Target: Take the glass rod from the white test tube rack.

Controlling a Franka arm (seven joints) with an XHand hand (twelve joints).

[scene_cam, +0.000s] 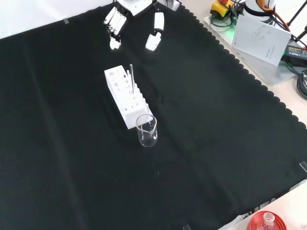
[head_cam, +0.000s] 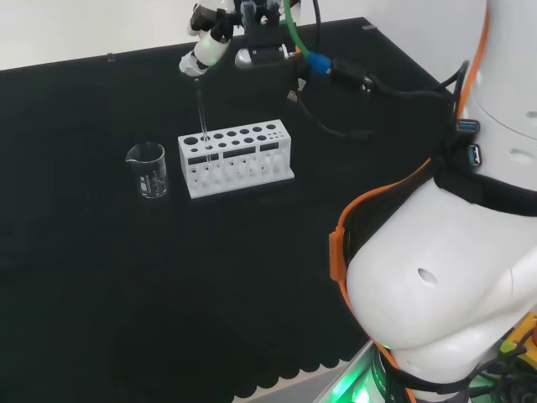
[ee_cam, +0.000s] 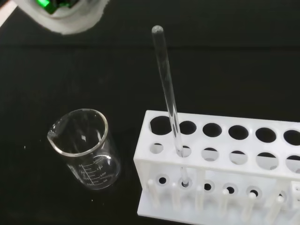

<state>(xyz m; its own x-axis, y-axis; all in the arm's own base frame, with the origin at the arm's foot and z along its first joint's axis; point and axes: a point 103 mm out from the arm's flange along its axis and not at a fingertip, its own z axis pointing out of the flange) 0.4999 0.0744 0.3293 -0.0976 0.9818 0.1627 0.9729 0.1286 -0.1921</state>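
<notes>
The white test tube rack (head_cam: 236, 156) stands mid-cloth, and the clear glass rod (head_cam: 202, 122) rises from a hole near its left end in the head view. My hand (head_cam: 208, 44) hovers above the rod's top, fingers relaxed and apart, holding nothing. In the front view the hand (scene_cam: 134, 17) comes in at the top, its fingers (scene_cam: 114, 24) and thumb spread, short of the rack (scene_cam: 125, 97) and rod (scene_cam: 131, 78). The wrist view shows the rod (ee_cam: 168, 91) leaning in the second hole from the rack's left end, free of any finger.
A clear glass beaker (head_cam: 148, 170) stands just beside the rack's rod end, also seen as the beaker (scene_cam: 147, 130) and beaker (ee_cam: 86, 150). Papers and cables (scene_cam: 261, 33) lie off the cloth. A red ribbed stand (scene_cam: 266, 221) with a flask sits at the front corner.
</notes>
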